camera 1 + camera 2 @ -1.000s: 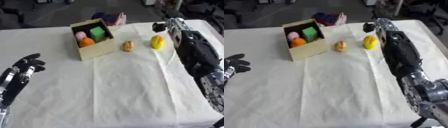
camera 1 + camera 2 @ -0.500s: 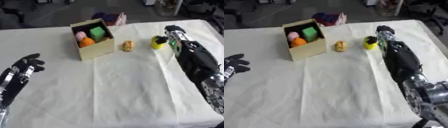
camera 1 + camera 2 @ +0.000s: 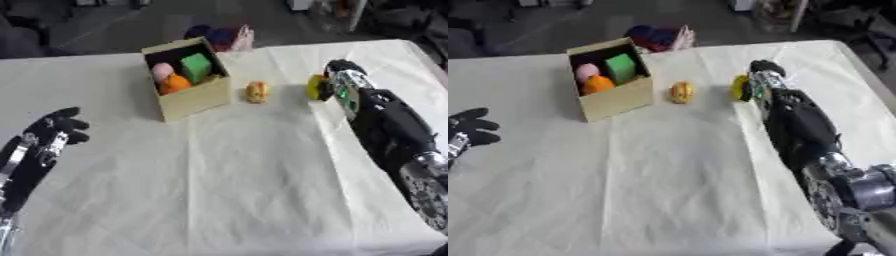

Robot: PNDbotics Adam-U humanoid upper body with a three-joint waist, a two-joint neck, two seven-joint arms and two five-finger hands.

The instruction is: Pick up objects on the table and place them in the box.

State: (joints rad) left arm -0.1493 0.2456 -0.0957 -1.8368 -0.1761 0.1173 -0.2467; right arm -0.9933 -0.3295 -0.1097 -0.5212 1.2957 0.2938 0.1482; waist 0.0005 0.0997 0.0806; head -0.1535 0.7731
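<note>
The table (image 3: pixel 227 190) has a pale cream cloth with no pattern. The box (image 3: pixel 194 95) is tan cardboard, dark inside. In it are a green block (image 3: pixel 196 67), a pink object (image 3: pixel 162 71) and an orange object (image 3: pixel 177 83). On the cloth lies a small yellow-orange object (image 3: pixel 255 92) with brownish marks, and a bright yellow object (image 3: pixel 314 87). The right hand (image 3: pixel 339 80) is black with silver parts and a little green spot. The left hand (image 3: pixel 52 131) is black too. Behind the box lies a dark blue and pink thing (image 3: pixel 224 36).

Box (image 3: pixel 194 97) far left on table (image 3: pixel 219 190), two objects (image 3: pixel 256 92) to its right
</note>
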